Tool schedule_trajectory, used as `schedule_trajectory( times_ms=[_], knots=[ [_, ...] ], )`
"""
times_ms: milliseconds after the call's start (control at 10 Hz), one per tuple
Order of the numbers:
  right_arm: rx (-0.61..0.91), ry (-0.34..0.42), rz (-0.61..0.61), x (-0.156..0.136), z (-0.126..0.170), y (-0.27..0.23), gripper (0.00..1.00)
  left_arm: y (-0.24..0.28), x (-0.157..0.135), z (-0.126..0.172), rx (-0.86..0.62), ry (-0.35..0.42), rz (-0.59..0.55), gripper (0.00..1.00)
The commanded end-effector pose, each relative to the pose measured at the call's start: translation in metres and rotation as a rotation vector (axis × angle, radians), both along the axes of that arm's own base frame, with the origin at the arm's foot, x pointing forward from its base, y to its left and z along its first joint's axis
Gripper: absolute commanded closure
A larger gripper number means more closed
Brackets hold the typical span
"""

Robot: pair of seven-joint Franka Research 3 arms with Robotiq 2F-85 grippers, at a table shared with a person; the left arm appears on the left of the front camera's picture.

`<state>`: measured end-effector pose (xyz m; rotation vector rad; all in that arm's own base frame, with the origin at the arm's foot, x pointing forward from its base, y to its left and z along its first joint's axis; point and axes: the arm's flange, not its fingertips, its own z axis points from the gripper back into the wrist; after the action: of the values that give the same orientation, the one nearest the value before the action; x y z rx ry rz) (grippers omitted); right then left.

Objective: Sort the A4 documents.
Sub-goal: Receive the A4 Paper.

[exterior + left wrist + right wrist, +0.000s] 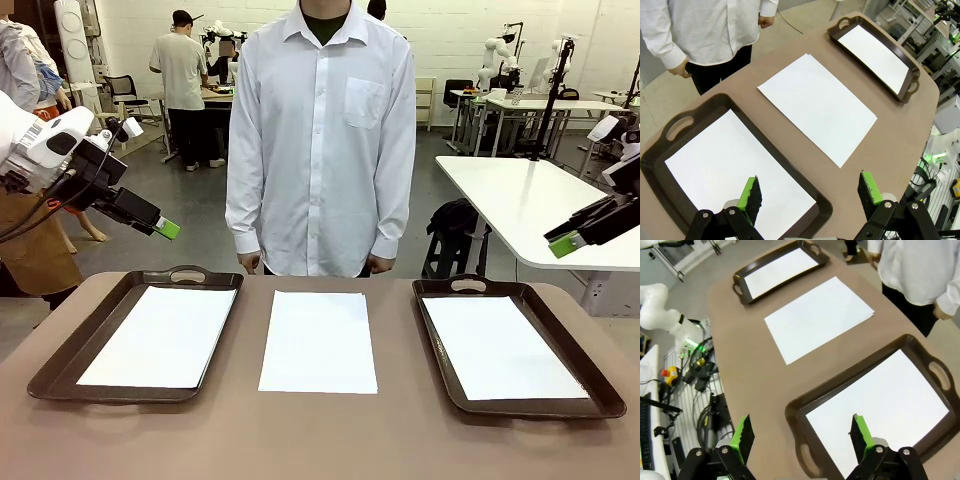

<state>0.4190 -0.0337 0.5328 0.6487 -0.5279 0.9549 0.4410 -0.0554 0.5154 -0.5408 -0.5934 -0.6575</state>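
A4 documents point(318, 342): centre stack unsorted between left tray point(110, 395) and right tray point(540, 408), one sheet filed in each. Left gripper point(165, 228), right gripper point(563, 243): raised at frame edges, fingers wide, empty.

A white brick wall point(440, 30) is spanning twelve o'clock; white tables point(520, 200) are standing on grey floor point(195, 215) at two o'clock.

Three plain white A4 documents point(318, 342) lie flat in a row, long edges running away from the robot.
The left sheet point(160, 335) lies inside the left tray point(60, 365), the right sheet point(500, 345) inside the right tray point(600, 395), each a little smaller than its tray's floor. The middle sheet point(817, 107) rests on the bare table point(320, 440) between the trays, touching neither, and one far corner shows a slightly offset second edge.
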Motion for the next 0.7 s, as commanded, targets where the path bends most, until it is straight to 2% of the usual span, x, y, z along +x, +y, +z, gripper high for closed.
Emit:
schedule_trajectory(
  times_ms=[0, 300, 400, 500, 600],
  knots=[
    [0.012, 0.059, 0.002, 0.0084, 0.0081, -0.0031, 0.0, 0.0007, -0.0003, -0.0001, -0.003, -0.002, 0.001, 0.0],
    [0.02, 0.066, 0.001, 0.0096, 0.0068, -0.0015, 0.0, 0.0007, -0.0003, -0.0001, -0.003, -0.002, 0.001, 0.0],
    [0.022, 0.078, -0.041, 0.0118, 0.0054, -0.0024, 0.0, 0.0007, -0.0003, -0.0001, -0.003, -0.002, 0.001, 0.0],
    [0.013, 0.048, 0.01, 0.0067, 0.0044, -0.0025, 0.0, 0.0007, -0.0003, -0.0001, -0.003, -0.002, 0.001, 0.0],
    [0.013, 0.048, 0.01, 0.0067, 0.0044, -0.0025, 0.0, 0.0007, -0.0003, -0.0001, -0.003, -0.002, 0.001, 0.0]
  ],
)
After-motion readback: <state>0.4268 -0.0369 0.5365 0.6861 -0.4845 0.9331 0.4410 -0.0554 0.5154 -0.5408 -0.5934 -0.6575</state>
